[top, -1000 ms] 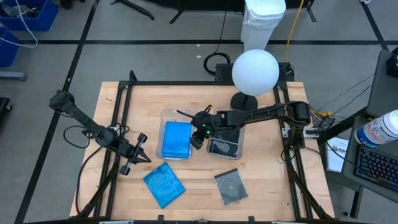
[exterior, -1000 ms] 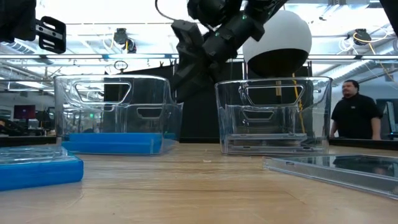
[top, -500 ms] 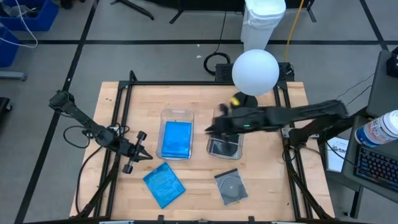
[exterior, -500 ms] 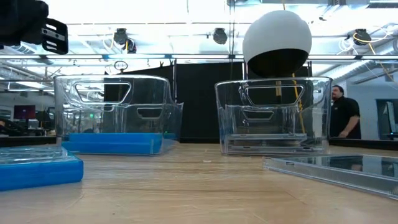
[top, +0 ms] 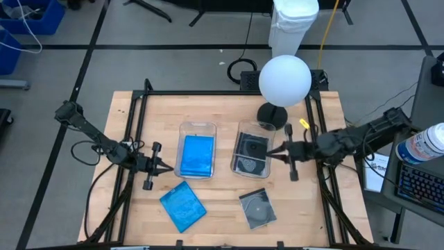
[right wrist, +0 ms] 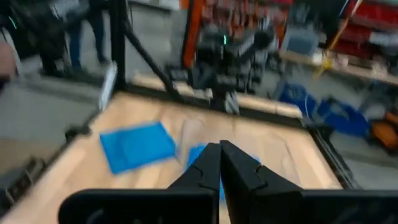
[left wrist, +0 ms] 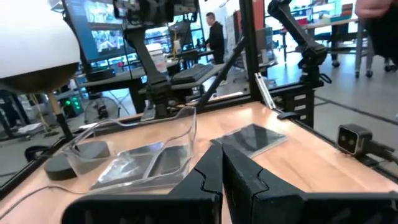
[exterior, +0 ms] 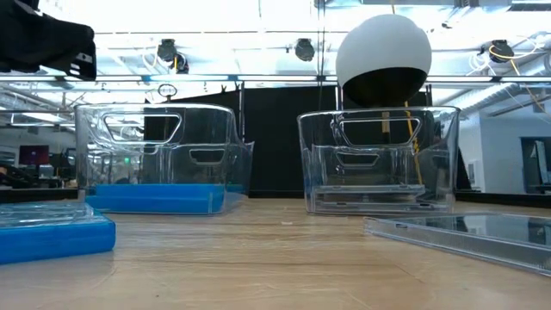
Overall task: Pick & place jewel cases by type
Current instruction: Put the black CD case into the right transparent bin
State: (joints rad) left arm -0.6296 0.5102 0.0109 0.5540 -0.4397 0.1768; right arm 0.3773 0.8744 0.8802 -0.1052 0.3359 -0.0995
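Note:
Two clear bins stand side by side mid-table. The left bin [top: 196, 130] holds a blue jewel case [top: 196, 154], and the right bin [top: 251, 128] holds clear jewel cases with discs [top: 249, 150]. Another blue jewel case [top: 183, 205] and a clear one with a disc [top: 256, 208] lie flat on the table nearer the front edge. My left gripper [top: 165, 167] hovers shut left of the left bin and points at it. My right gripper [top: 272, 151] is shut just right of the right bin and holds nothing.
A white globe lamp [top: 284, 80] on a black base stands behind the right bin. A black frame [top: 139, 104] edges the table. In the low view the blue case [exterior: 52, 234] and the clear case [exterior: 465, 232] lie in front of the bins, with bare wood between them.
My right gripper has drawn back from over the gap between the bins toward the table's right edge, passing over the right bin, and has shut with nothing in it. My left gripper has swung slightly and now points straight at the left bin.

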